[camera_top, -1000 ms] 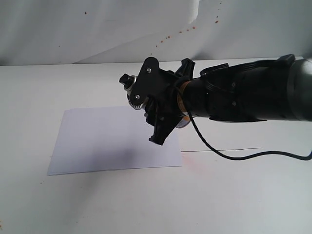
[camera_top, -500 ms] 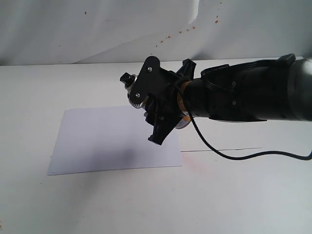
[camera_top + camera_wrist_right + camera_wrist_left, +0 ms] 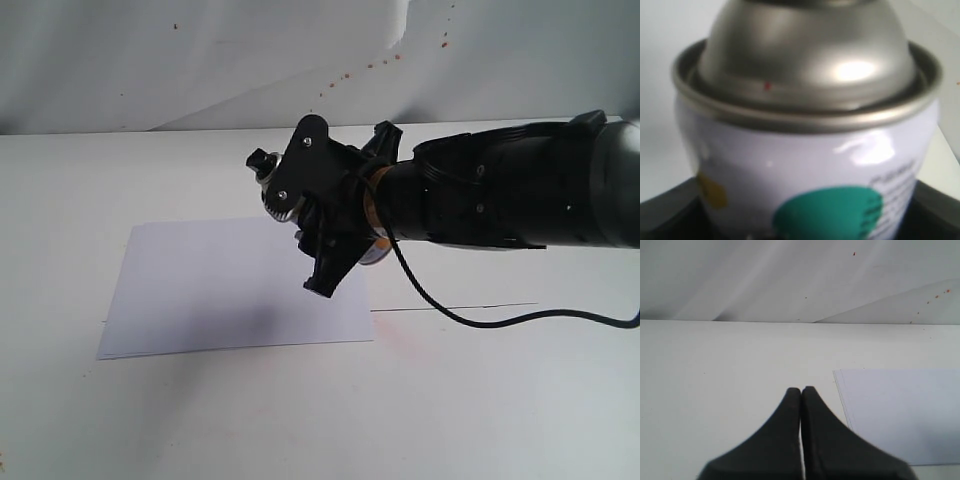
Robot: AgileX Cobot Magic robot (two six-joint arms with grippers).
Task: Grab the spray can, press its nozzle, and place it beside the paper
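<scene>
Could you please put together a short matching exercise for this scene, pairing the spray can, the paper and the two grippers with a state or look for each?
Things:
1. spray can
2. paper
3. left gripper
4. right gripper

States:
A. lying flat on the table
B. shut, with nothing between its fingers
C. closed on something that it holds
D. white body, silver shoulder, green dot

Pairs: 1-D, 2-A, 3-B, 4-C
</scene>
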